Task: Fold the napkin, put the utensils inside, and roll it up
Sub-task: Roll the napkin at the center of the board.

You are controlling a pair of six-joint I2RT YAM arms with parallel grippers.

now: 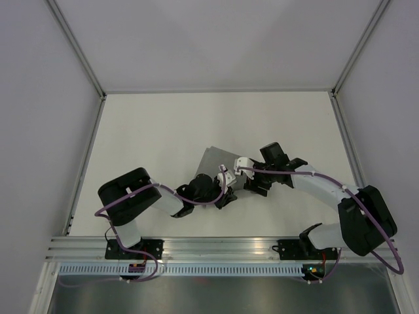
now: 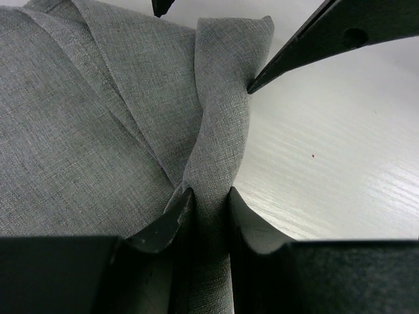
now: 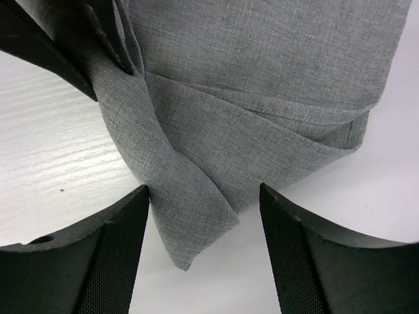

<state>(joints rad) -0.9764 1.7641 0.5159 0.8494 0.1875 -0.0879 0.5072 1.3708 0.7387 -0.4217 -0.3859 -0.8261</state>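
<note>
The grey napkin (image 1: 218, 159) lies folded on the white table, with one edge rolled into a narrow band (image 2: 222, 118). My left gripper (image 2: 210, 191) is shut on the middle of that band; in the top view it sits partway along the napkin's near edge. My right gripper (image 3: 204, 190) stands open astride the band's right end (image 3: 190, 222), its left fingertip (image 3: 134, 203) touching the cloth. Its fingers (image 2: 308, 42) show at the top of the left wrist view. The utensils are hidden from every view.
Both arms meet over the middle of the white table (image 1: 163, 131), left arm (image 1: 141, 196) from the left and right arm (image 1: 327, 190) from the right. Metal frame posts (image 1: 82, 170) line the table's sides.
</note>
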